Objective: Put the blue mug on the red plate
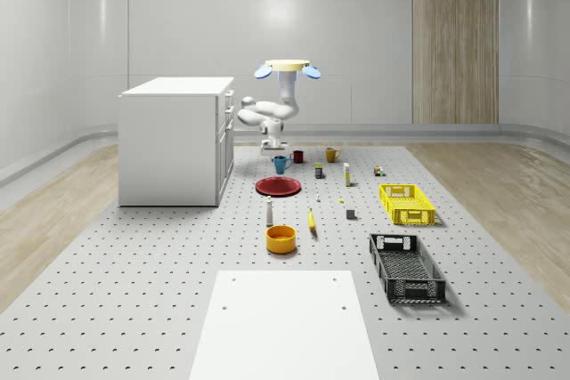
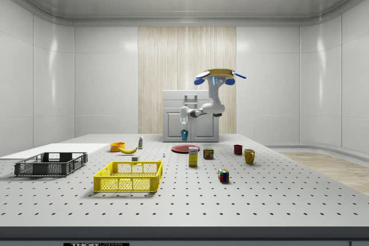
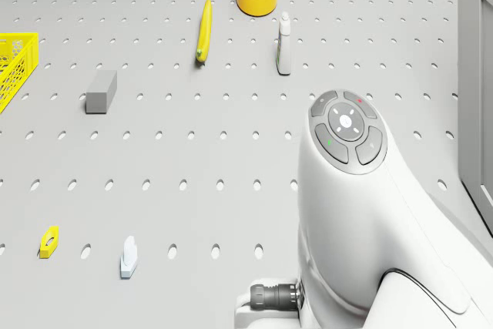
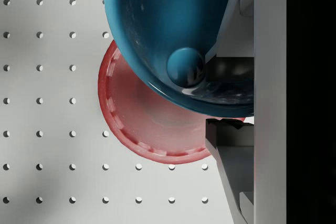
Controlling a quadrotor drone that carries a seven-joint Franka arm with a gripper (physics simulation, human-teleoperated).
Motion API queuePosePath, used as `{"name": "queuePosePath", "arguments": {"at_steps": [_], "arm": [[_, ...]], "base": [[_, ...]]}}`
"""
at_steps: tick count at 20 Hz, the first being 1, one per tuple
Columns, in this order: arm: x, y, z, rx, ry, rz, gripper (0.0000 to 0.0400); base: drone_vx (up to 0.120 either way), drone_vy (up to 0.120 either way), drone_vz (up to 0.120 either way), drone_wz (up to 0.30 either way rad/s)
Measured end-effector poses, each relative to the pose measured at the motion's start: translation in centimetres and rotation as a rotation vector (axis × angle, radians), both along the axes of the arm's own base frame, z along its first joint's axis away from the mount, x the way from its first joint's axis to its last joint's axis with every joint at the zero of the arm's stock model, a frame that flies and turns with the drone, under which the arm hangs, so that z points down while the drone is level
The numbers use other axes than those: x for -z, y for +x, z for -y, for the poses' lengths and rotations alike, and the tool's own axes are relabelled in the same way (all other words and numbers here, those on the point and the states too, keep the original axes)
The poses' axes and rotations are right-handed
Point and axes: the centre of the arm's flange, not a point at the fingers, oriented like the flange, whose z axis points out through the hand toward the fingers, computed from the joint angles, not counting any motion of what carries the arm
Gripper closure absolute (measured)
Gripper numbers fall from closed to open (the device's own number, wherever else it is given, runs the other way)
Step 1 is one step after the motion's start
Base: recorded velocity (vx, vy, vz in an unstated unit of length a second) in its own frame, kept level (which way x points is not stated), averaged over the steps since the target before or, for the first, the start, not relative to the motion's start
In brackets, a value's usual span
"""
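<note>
I hover beyond the red plate (image 1: pixel 277 187)—my gripper (image 4: pixel 231 95) clamped on the blue mug (image 4: pixel 173 35), held clear above it for lowering.

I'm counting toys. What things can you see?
blue mug: 1, blue, held above plate's edge
red plate: 1, red, beside white cabinet
red mug: 1, red, behind plate
yellow mug: 1, yellow, beside red mug
bowl: 1, yellow, near banana
yellow crate: 1, yellow, whole-scene view's right
black crate: 1, black, nearer than yellow crate
drone: 1, yellow and blue, hovering behind plate
claw: 1, white, shut on blue mug
</note>
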Motion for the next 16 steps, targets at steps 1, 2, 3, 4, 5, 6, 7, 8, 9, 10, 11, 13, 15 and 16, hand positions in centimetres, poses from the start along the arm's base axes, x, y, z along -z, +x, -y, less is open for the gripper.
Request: {"name": "queuePosePath", "arguments": {"at_steps": [1, 2, 3, 4, 5, 6, 7, 8, 9, 10, 11, 13, 15, 16], "arm": [[-0.2, 0.0, -0.3, 0.0, 0.0, 0.0, 0.03], [-0.5, 0.0, -0.5, 0.0, 0.0, 0.0, 0.03], [-0.8, 0.0, -0.7, 0.0, 0.0, 0.0, 0.03], [-1.1, -0.1, -0.8, 0.0, 0.0, 0.0, 0.03], [-1.3, -0.3, -1.0, 0.0, 0.0, 0.0, 0.03], [-1.5, -0.5, -1.1, 0.0, 0.0, 0.0, 0.03], [-1.7, -0.9, -1.2, 0.0, 0.0, 0.0, 0.03], [-1.8, -1.2, -1.2, 0.0, 0.0, 0.0, 0.03], [-1.9, -1.5, -1.3, 0.0, 0.0, 0.0, 0.03], [-2.1, -1.7, -1.4, 0.0, 0.0, 0.0, 0.03], [-2.4, -1.9, -1.4, 0.0, 0.0, 0.0, 0.03], [-3.0, -2.2, -1.5, 0.0, 0.0, 0.0, 0.03], [-3.6, -2.4, -1.5, 0.0, 0.0, 0.0, 0.03], [-4.0, -2.5, -1.5, 0.0, 0.0, 0.0, 0.03]], "base": [[0.0, 0.0, 0.0, 0.0], [0.0, 0.0, 0.0, 0.0], [0.0, 0.0, 0.0, 0.0], [0.0, 0.0, 0.0, 0.0], [0.0, 0.0, 0.0, 0.0], [0.0, 0.0, 0.0, 0.0], [0.0, 0.0, 0.0, 0.0], [0.0, 0.0, 0.0, 0.0], [0.0, 0.0, 0.0, 0.0], [0.0, 0.0, 0.0, 0.0], [0.0, 0.0, 0.0, 0.0], [0.0, 0.0, 0.0, 0.0], [0.0, 0.0, 0.0, 0.0], [0.0, 0.0, 0.0, 0.0]]}}
